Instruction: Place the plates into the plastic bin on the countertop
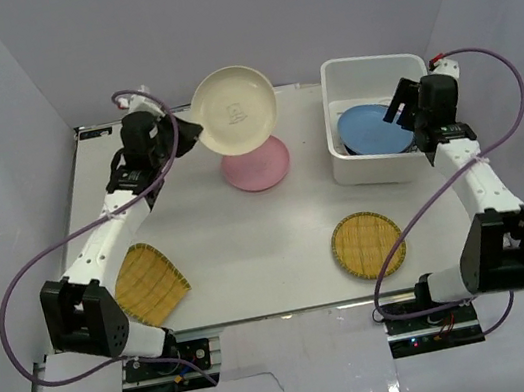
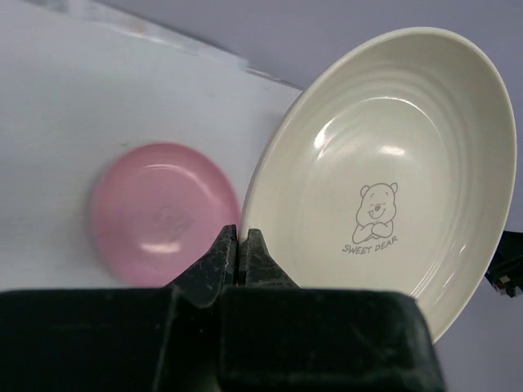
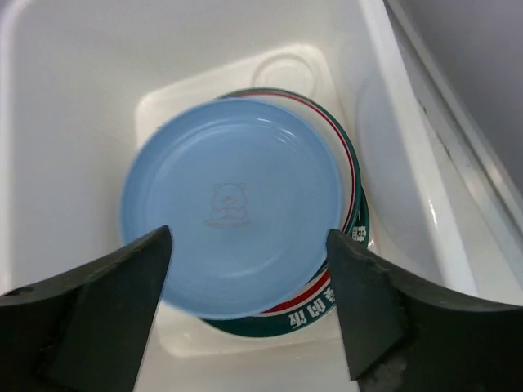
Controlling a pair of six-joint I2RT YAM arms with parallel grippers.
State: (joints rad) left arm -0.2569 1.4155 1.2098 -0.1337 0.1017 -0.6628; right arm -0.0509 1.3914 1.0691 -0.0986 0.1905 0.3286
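Far left on the worktop (image 1: 248,229) lies a yellow woven plate (image 1: 150,282), untouched. Next along, the left pincer (image 2: 239,245) is closed tight on the rim of the cream plate (image 2: 392,188). That plate is up in the air and tilted, hanging over the pink plate (image 1: 257,164), which sits flat below. Mid-right, a second woven plate (image 1: 367,244) lies near the front edge. Then the bin (image 1: 371,63), w/ the blue plate (image 3: 233,204) inside on top of a striped-rim plate (image 3: 353,204). The blue one looks blurred, so I can't say if it's lying flat. The right pincer (image 3: 248,245) hovers over it, spread wide, holding nothing.

Step in hand, I'd say: get the cream plate across into the bin. It's only a thin edge grip, so go slow, no jerks. Keep it high enough to clear the bin's rim, and let the right arm move off first. Level it over the blue plate, lower till nearly touching, then let go.
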